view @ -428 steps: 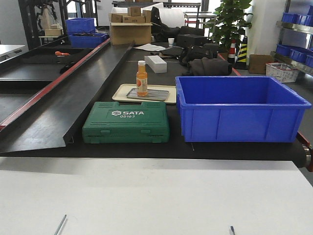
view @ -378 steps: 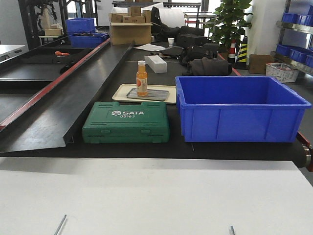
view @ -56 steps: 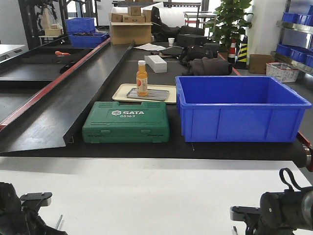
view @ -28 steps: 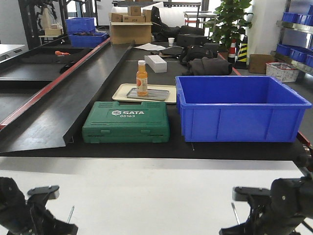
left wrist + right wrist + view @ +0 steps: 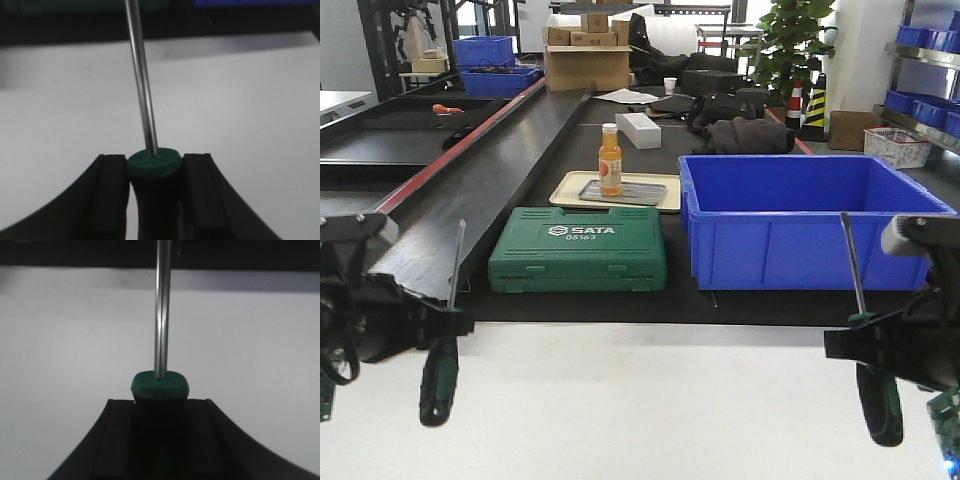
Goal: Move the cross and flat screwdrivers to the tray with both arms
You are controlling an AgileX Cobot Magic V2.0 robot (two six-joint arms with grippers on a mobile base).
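Two screwdrivers are in view, one in each arm, both held nearly upright with the black-and-green handle down and the thin steel shaft pointing up. The left screwdriver (image 5: pixel 438 382) leans slightly right towards its tip; the right screwdriver (image 5: pixel 880 402) leans slightly left. Which one has the cross tip and which the flat cannot be told, as the tips are too small to read.

The left end effector (image 5: pixel 447 322) is clamped on the left screwdriver just below the green collar; in the left wrist view its two black fingers (image 5: pixel 112 196) press against either side of the handle, with the shaft (image 5: pixel 142 100) rising between them. The right end effector (image 5: pixel 866 345) grips the right screwdriver at the same place; in the right wrist view its fingers (image 5: pixel 120 442) close on the dark handle beneath the green collar (image 5: pixel 160 385).

Both tools hang over the near white surface (image 5: pixel 640 400), well apart, at its left and right edges.

Beyond it, on the black surface (image 5: pixel 520 170), stand one green tool case (image 5: pixel 578 262) and one large blue bin (image 5: pixel 810 222), side by side; behind the case lies one cream tray (image 5: pixel 570 188) with a flat grey sheet (image 5: pixel 638 194) in it, and one orange bottle (image 5: pixel 610 160) stands upright on that sheet. Two more blue bins (image 5: pixel 490 62) sit stacked at the far left, and several others line the shelves at the right edge.
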